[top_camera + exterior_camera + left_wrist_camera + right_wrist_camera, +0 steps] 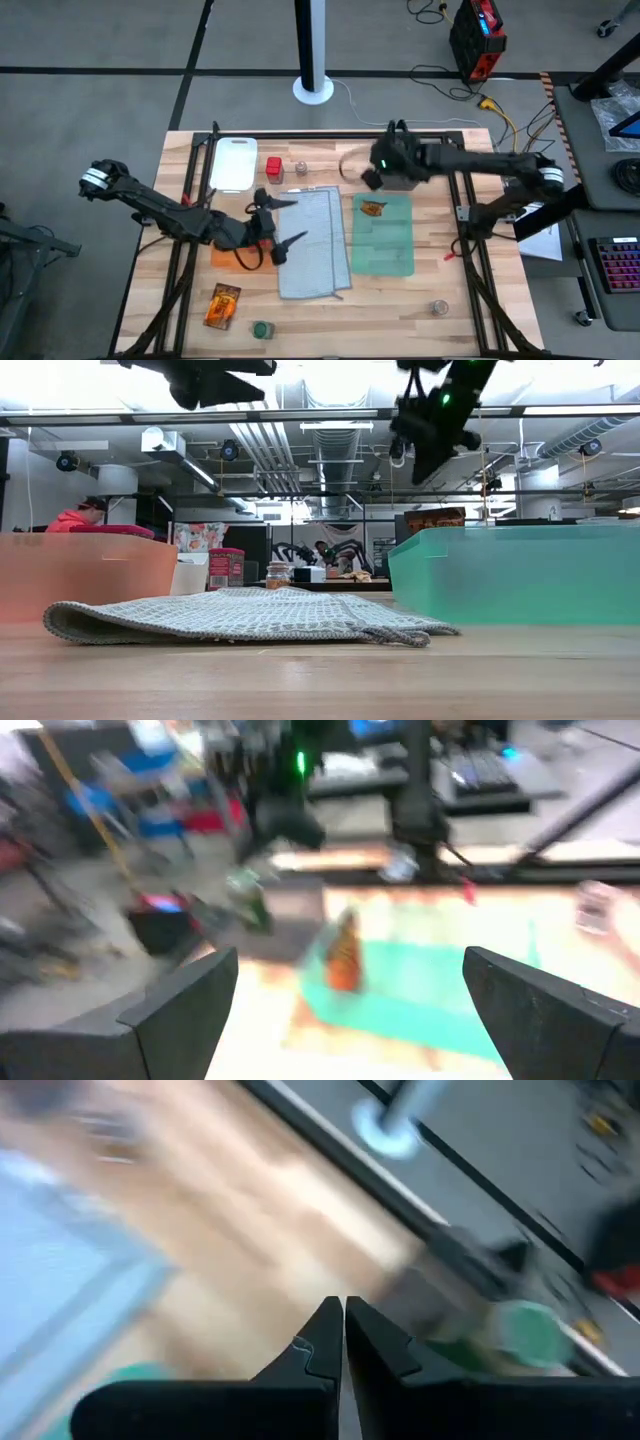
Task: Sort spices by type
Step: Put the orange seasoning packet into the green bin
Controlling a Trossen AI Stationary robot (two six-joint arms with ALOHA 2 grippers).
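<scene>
In the high view my left gripper (pixel 283 222) hangs open, raised above the seam between the orange bin (pixel 228 258) and the grey cloth (pixel 315 245); its wrist view (pixel 350 1020) shows nothing between the fingers. My right gripper (pixel 368 178) is shut and raised near the far edge, holding nothing (pixel 343 1320). A red box (pixel 274 170) and a shaker (pixel 300 168) stand by the far edge. One packet (pixel 373 208) lies in the green bin (pixel 385 240). Another packet (pixel 222 305), a green-topped jar (pixel 261 329) and a second shaker (pixel 439 308) sit near the front. Another green-topped jar (pixel 520 1335) shows blurred beyond my right fingers.
A white bin stands at the far left of the table. A dark bin (pixel 405 182) sits mostly under my right arm. A patch of red (pixel 264 240) shows beneath my left gripper; what it is, I cannot tell. Bare wood lies along the near edge.
</scene>
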